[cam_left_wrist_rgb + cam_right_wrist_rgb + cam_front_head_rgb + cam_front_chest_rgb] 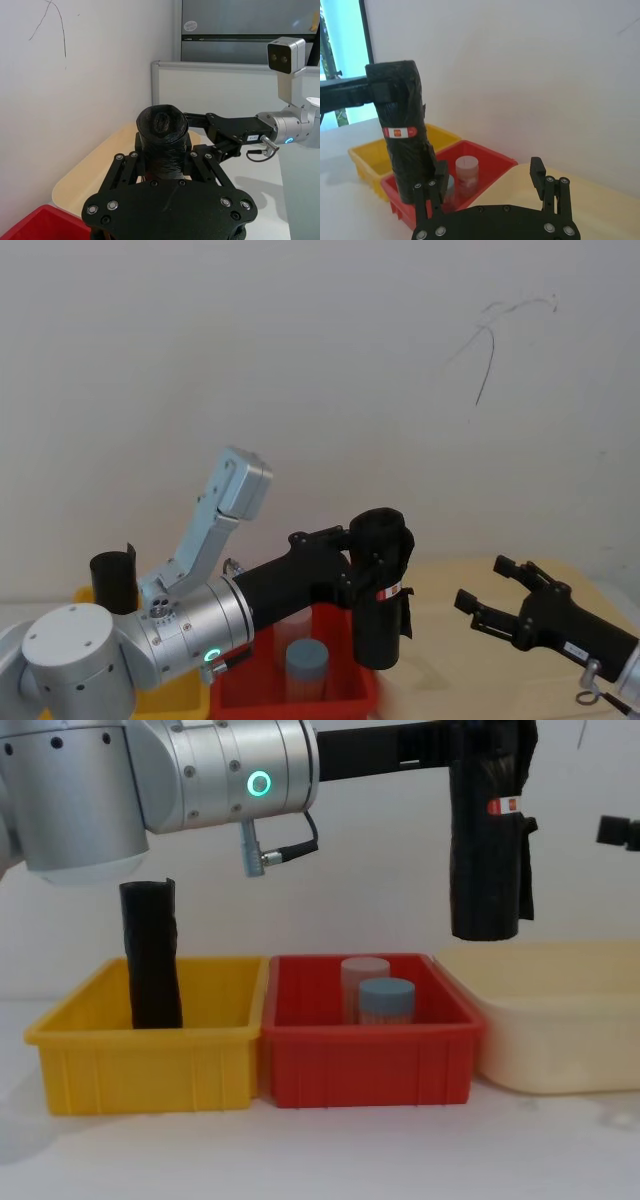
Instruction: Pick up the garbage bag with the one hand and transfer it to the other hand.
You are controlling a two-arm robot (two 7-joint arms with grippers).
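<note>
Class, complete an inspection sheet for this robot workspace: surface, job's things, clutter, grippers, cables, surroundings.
Surface: white tabletop carrying a yellow plastic bin, a red plastic bin and a cream shallow tray, side by side.
Job's things: tall black glossy garbage bag roll with a red-and-white sticker, held upright in the air, clear of the bins.
Clutter: plain black roll standing in the yellow bin; pale cylindrical container and blue-capped container in the red bin.
Grippers: left gripper shut on the roll's upper part; right gripper open, apart from it on its right.
Cables: black cable hanging below the left wrist.
Surroundings: white wall with a thin dark mark.
</note>
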